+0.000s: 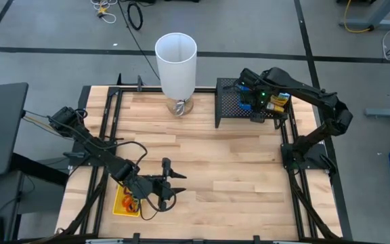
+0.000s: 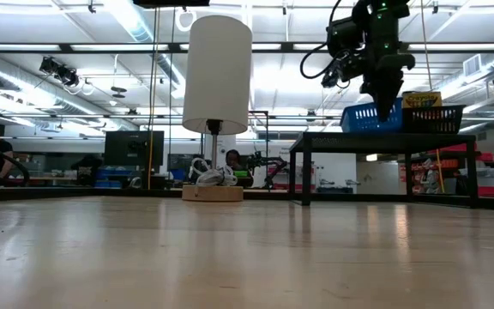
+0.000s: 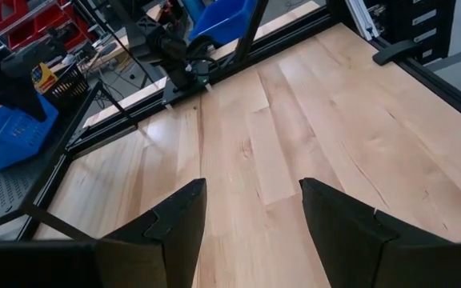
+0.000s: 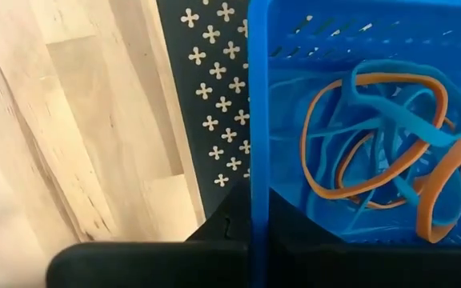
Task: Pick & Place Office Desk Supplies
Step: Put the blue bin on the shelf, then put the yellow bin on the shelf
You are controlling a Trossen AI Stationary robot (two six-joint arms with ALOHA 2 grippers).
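Wood desk, black mesh rack as landmark: right gripper clamped on blue tray wall atop rack, rubber bands inside. Left gripper open, well away, near yellow tray. Thin-wall pinch probably slips; tilt spills bands.

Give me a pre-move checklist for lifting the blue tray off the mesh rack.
1. Right gripper shut on the blue tray wall: ok.
2. Rubber bands lie inside the tray: ok.
3. Tray rests on the black mesh rack: ok.
4. Left gripper open, empty, over bare table, away from the rack: ok.
5. Green-yellow box next to the tray, clearance: cannot tell.
6. White cylinder stands apart from the rack: ok.
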